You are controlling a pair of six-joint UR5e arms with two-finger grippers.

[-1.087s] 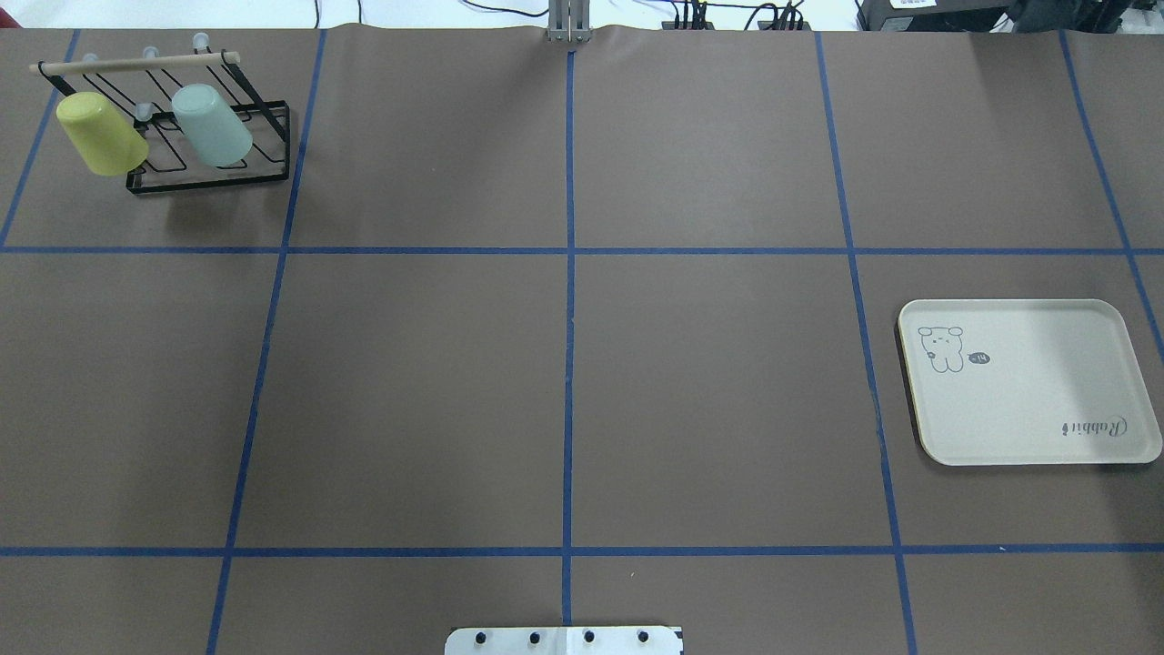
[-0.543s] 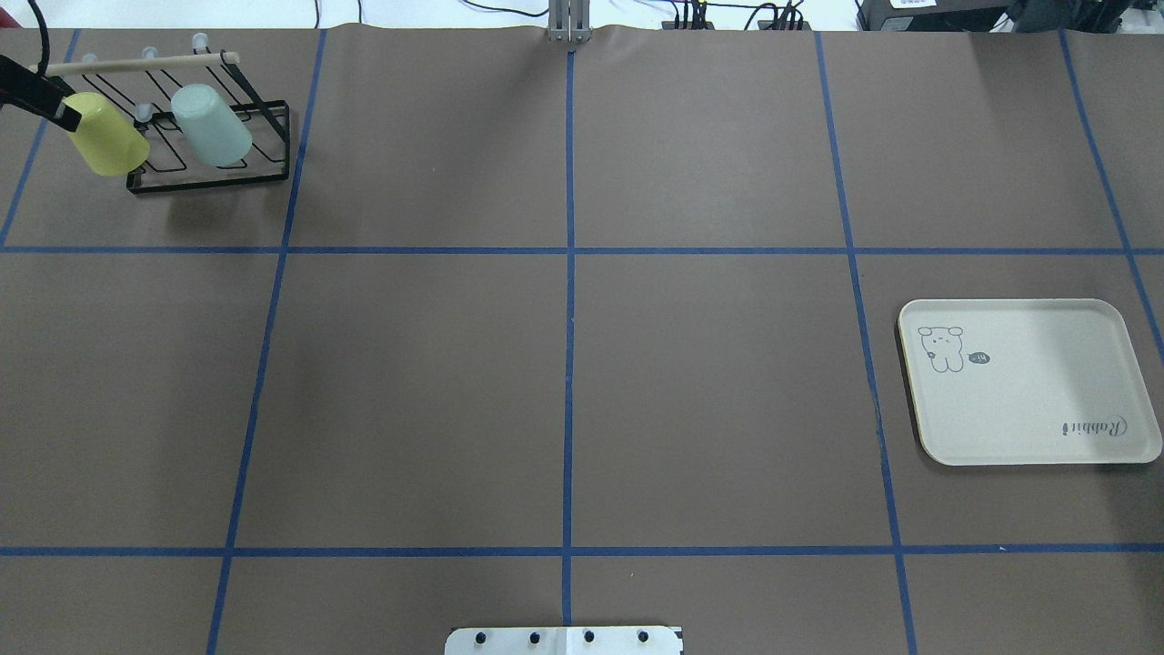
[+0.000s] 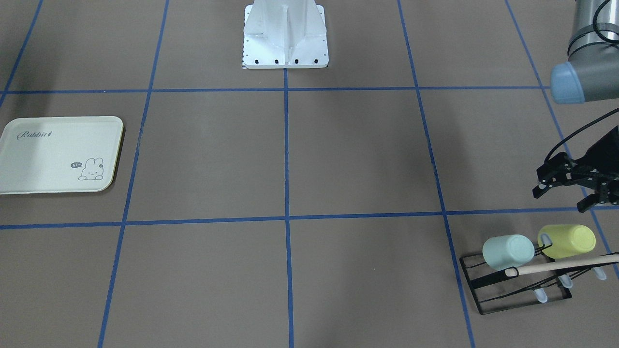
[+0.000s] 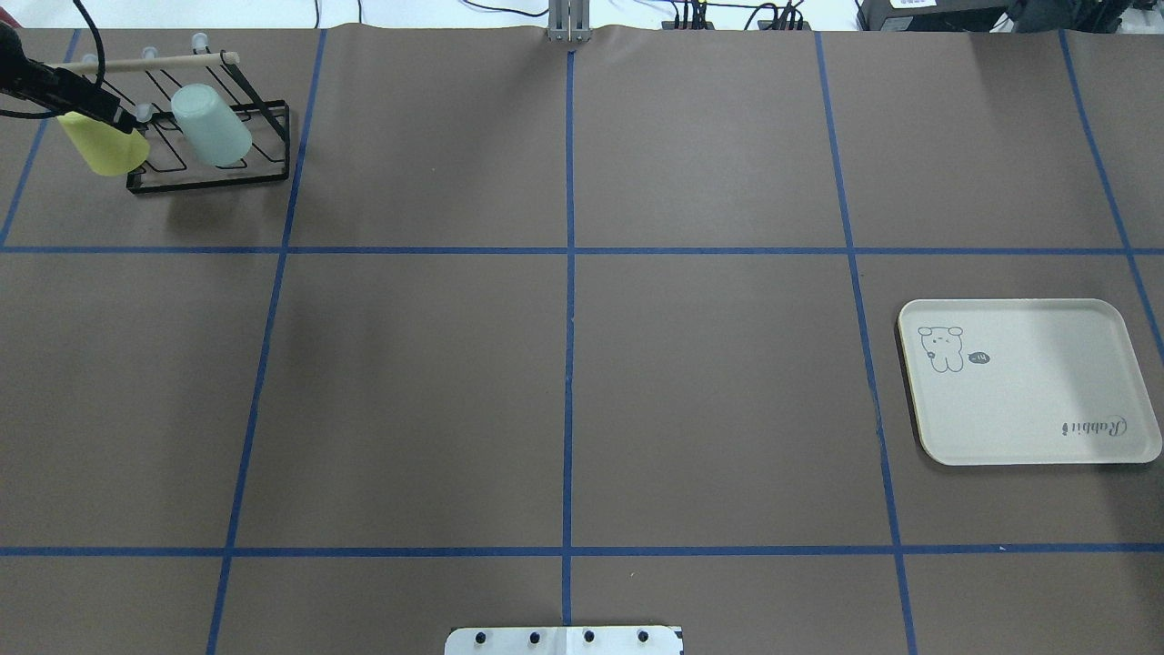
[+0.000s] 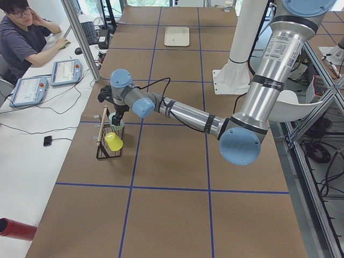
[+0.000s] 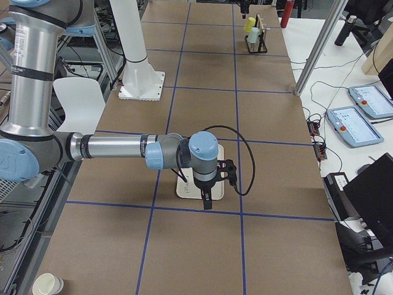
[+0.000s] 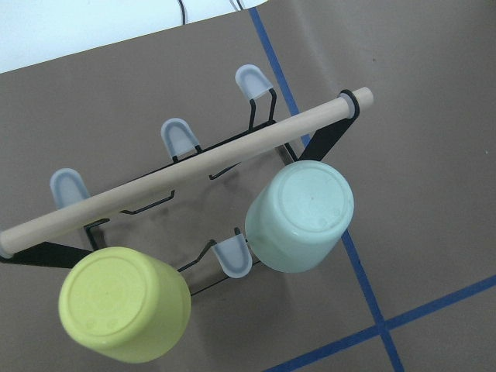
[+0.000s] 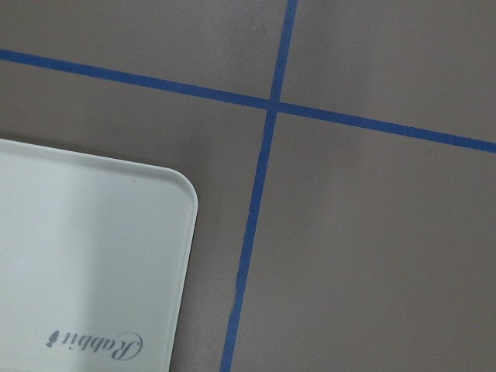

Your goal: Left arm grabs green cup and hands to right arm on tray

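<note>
L gripper (image 3: pixel 561 199) fingers spread, empty, right edge of frame, up-frame of rack (image 3: pixel 488 280) w/ green cup (image 3: pixel 508 251). R gripper (image 6: pixel 207 200) over tray (image 6: pixel 184 188); fingers spread.

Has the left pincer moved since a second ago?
Yes. The left pincer came in rightward over the yellow cup, toward the green cup on the rack.

The green cup (image 7: pixel 301 217) is pale mint; the neighbouring cup (image 7: pixel 124 314) is yellow-green. The rack (image 4: pixel 209 181) is black wire with a light wooden rod (image 7: pixel 186 172). The tray (image 4: pixel 1028 418) is cream, printed with grey script and a rabbit outline. The worktop (image 4: pixel 409 391) is brown, gridded with blue tape. The left end effector (image 3: pixel 561 200) is black.
</note>
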